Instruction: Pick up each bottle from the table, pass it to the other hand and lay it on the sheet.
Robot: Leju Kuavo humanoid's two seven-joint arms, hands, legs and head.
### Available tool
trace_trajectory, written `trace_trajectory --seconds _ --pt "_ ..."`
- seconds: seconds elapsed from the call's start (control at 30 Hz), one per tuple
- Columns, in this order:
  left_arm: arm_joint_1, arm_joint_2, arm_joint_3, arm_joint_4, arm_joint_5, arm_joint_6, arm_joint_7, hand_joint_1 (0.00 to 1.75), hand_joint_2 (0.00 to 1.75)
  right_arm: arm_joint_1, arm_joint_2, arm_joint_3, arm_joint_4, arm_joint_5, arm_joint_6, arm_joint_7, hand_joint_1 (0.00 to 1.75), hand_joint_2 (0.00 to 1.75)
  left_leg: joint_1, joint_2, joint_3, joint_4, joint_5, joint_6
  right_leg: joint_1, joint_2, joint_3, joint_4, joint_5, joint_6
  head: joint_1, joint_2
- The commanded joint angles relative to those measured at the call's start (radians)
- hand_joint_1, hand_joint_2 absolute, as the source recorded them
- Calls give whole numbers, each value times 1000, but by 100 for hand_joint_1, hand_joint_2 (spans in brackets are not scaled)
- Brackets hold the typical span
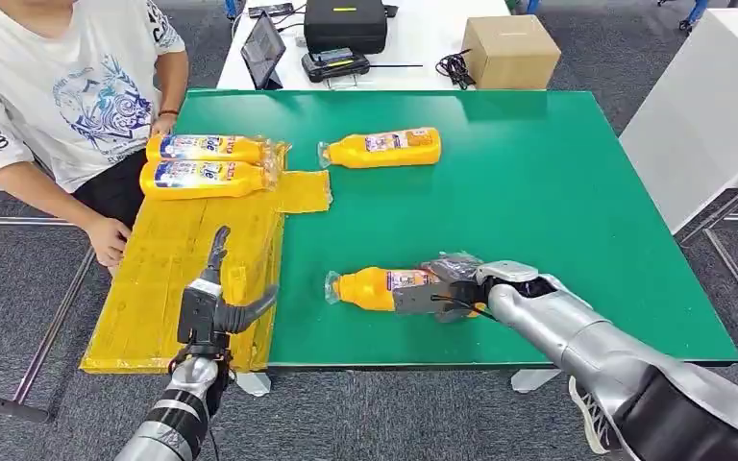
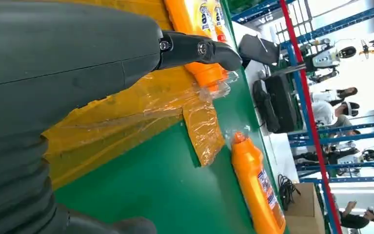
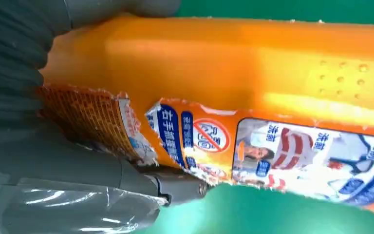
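Looking from the head view, the right hand grips a lying orange bottle near the table's front edge; the smooth plastic may slip on lifting. The left hand waits open above the yellow sheet. The left wrist view shows its fingers holding nothing. The right wrist view shows fingers wrapped around the bottle's torn label, which could peel.
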State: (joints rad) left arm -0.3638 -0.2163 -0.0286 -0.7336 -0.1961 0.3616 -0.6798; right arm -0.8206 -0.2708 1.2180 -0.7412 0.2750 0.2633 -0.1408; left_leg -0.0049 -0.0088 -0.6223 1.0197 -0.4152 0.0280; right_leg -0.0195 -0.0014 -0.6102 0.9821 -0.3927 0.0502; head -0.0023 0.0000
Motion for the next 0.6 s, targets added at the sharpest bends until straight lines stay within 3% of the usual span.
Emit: trace_trajectory --seconds 0.03,0.17,0.3,0.57,0.6 --pt "-8 8 36 15 -5 -6 -12 0 175 44 43 -123 11 35 -94 -12 175 175 1 1 2 0 -2 -2 1 1 2 -1 -1 -2 1 0" --pt "32 4 61 -47 -14 -13 0 0 175 214 94 -368 -141 124 -330 -19 175 175 1 1 1 -1 -1 -1 1 1 2 -1 -1 -1 0 0" --pt "108 -18 106 -164 8 -61 52 0 175 498 264 -748 -494 321 -616 -38 175 175 3 5 3 -2 -4 -3 3 5 3 -2 -2 -3 1 0" --pt "118 -21 105 -187 6 -70 72 0 175 528 283 -807 -538 364 -575 -41 175 175 5 -3 -3 0 -3 -2 4 -3 -2 0 -4 -3 1 0" --pt "120 -29 115 -194 33 -89 79 0 175 567 338 -889 -573 350 -703 -126 175 175 6 -2 -1 1 -5 -3 5 -2 0 0 -5 -4 1 0"
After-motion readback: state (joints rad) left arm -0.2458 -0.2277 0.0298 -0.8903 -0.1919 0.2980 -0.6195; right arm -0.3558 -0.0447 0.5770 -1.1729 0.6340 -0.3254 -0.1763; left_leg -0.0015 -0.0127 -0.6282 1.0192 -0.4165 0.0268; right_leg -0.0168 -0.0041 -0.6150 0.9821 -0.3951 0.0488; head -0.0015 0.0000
